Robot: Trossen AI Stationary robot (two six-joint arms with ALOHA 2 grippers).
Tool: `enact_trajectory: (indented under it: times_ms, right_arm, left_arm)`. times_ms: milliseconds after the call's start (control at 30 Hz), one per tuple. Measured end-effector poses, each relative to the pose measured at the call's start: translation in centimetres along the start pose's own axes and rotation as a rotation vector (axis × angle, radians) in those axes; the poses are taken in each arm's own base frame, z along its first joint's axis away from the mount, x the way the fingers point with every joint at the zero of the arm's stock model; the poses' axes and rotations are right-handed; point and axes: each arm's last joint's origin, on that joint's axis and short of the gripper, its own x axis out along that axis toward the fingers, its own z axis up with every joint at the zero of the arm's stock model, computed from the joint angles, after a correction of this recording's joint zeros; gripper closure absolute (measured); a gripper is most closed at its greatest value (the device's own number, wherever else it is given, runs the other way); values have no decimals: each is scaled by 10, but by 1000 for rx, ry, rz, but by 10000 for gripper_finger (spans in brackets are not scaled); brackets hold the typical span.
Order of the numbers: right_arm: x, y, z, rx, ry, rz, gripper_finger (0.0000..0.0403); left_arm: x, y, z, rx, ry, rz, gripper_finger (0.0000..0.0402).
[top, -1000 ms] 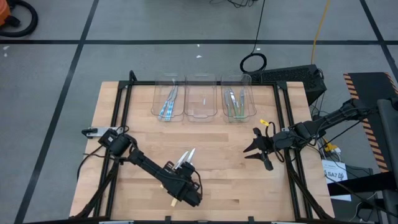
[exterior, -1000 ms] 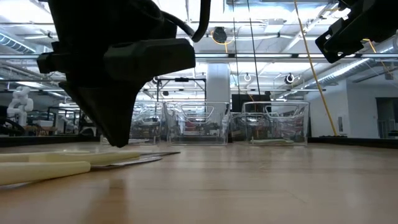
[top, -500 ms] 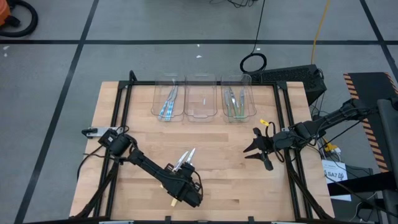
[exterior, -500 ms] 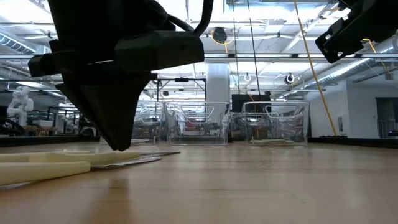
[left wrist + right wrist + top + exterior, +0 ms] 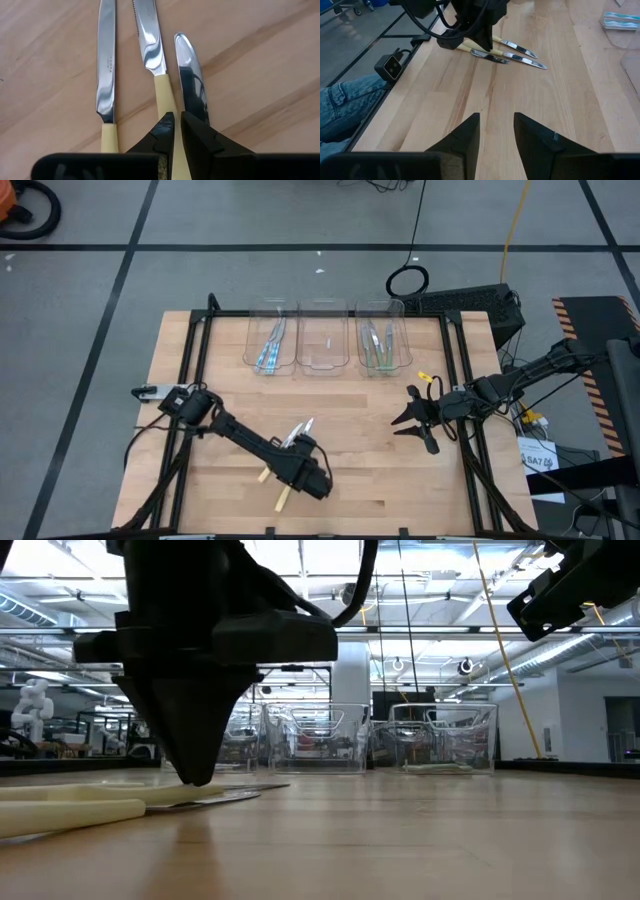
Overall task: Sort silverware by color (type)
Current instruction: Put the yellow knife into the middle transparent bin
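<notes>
You are working the left hand [image 5: 174, 131], its fingers slightly open just above the middle pale yellow knife [image 5: 152, 55], one of three lying flat on the surface [image 5: 360, 470] just ahead of it. Thin, stiff and probably slick: grip the handle, not the blade. Well beyond, the blue bin [image 5: 271, 340] and green bin [image 5: 380, 342] are holding utensils; the middle bin [image 5: 322, 345] looks empty. The right hand [image 5: 496, 134] is waiting, half spread.

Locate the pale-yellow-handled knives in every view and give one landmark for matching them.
High view: the yellow-handled knives lie bottom centre, under the left hand.
Low view: lower left, flat on the table.
Left wrist view: centre, one handle beneath the fingers.
Right wrist view: top centre.
Shared landmark: the left hand.
</notes>
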Motion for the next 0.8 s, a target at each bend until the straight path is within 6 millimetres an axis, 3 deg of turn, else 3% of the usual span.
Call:
enact_trajectory:
  times_ms: [400,667,800]
  right_arm:
    - [0,0,0,0,0,0,287]
    - [0,0,0,4,0,0,287]
    - [0,0,0,4,0,0,287]
  left_arm:
    - [1,0,4,-16,4,-2,350]
    - [3,1,9,-17,-54,15,256]
    - [4,2,12,-5,-97,25,233]
